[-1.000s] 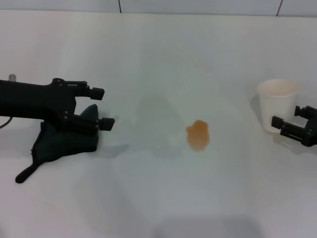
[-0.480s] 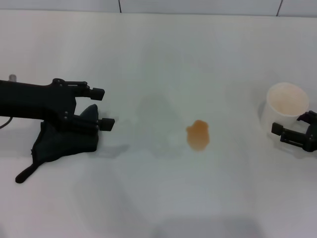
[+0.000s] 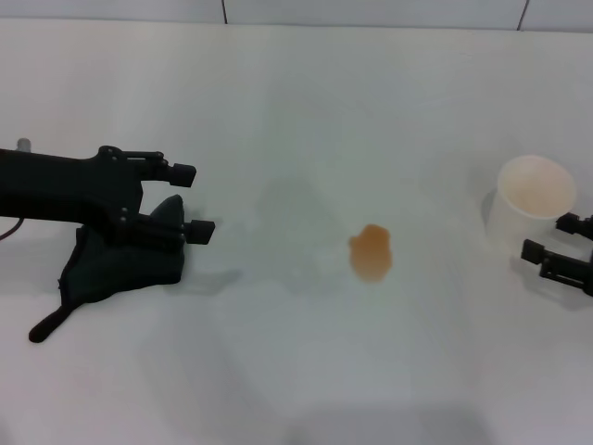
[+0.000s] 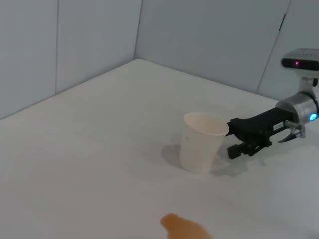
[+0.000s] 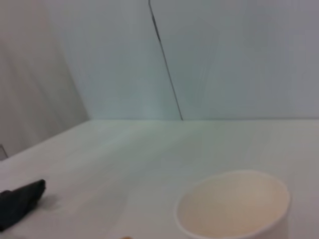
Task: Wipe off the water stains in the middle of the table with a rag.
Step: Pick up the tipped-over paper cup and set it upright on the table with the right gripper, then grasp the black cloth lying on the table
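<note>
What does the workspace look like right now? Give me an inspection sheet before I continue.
Surface: white table, smooth, dry apart from one spill.
Job's things: orange-tan water stains mid-table, unwiped; dark rag bunched up at the robot's left.
Clutter: whitish cup upright at the right.
Grippers: left gripper open, above the rag; right gripper open, beside the cup, not gripping it.
Cables: a thin one at the far left, by the left arm.
Surroundings: pale wall panels behind the table.
</note>
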Action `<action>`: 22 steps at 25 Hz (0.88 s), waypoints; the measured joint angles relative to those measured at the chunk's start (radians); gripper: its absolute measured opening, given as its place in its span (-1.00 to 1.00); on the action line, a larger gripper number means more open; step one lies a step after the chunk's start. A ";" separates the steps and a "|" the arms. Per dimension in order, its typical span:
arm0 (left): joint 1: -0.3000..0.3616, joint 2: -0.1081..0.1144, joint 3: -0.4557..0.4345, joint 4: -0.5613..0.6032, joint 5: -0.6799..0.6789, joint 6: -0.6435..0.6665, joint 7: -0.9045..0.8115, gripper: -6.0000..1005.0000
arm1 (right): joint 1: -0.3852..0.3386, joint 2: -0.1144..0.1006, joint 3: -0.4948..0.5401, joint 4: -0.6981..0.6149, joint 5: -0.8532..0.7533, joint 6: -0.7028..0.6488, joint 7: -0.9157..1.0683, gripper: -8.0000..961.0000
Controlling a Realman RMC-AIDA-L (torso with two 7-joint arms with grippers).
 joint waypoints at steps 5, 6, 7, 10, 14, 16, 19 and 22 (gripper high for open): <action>0.000 0.000 0.000 0.002 0.000 0.000 -0.005 0.76 | -0.039 0.000 0.002 -0.062 0.010 -0.086 0.019 0.78; 0.000 0.000 0.000 0.003 0.000 0.000 -0.005 0.76 | -0.048 0.000 0.003 -0.076 0.012 -0.103 0.023 0.78; 0.000 0.000 0.000 0.003 -0.001 0.000 -0.005 0.76 | -0.057 0.000 0.009 -0.091 0.016 -0.123 0.025 0.78; 0.000 -0.001 0.000 0.004 -0.001 0.000 -0.005 0.76 | -0.072 0.000 0.029 -0.110 0.024 -0.161 0.028 0.78; 0.000 -0.001 -0.003 0.004 -0.002 -0.001 -0.004 0.76 | -0.083 0.001 0.051 -0.134 0.027 -0.186 0.028 0.78; 0.001 -0.002 -0.004 0.004 -0.003 -0.002 -0.004 0.76 | -0.083 0.001 0.062 -0.147 0.030 -0.204 0.028 0.77; 0.000 -0.002 -0.004 0.004 -0.005 -0.004 -0.002 0.76 | -0.077 0.001 0.069 -0.161 0.040 -0.237 0.028 0.77; 0.000 -0.002 -0.006 0.003 -0.007 -0.006 0.000 0.76 | -0.070 0.001 0.069 -0.179 0.049 -0.271 0.034 0.77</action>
